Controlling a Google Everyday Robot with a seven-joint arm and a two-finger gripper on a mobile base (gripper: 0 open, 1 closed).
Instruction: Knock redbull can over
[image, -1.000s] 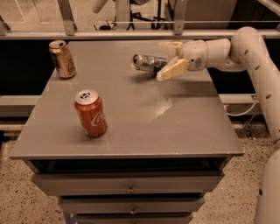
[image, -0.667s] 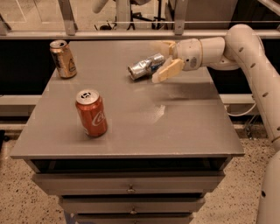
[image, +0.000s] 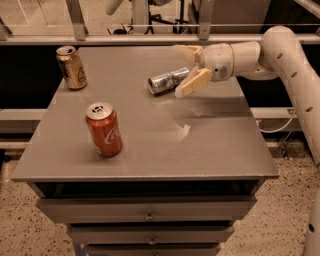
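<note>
The redbull can (image: 167, 81) lies on its side on the grey table (image: 150, 150), near the back middle, its top pointing left. My gripper (image: 185, 69) reaches in from the right, just right of the can. Its two tan fingers (image: 192, 82) are spread apart, one behind the can's right end and one in front of it. They hold nothing.
A red cola can (image: 104, 129) stands upright at the front left. A gold can (image: 71, 67) stands upright at the back left corner. A rail runs behind the table. Drawers sit under the tabletop. My white arm (image: 280, 55) spans the right side.
The lying can has shifted slightly toward the front. My gripper has moved to the left.
</note>
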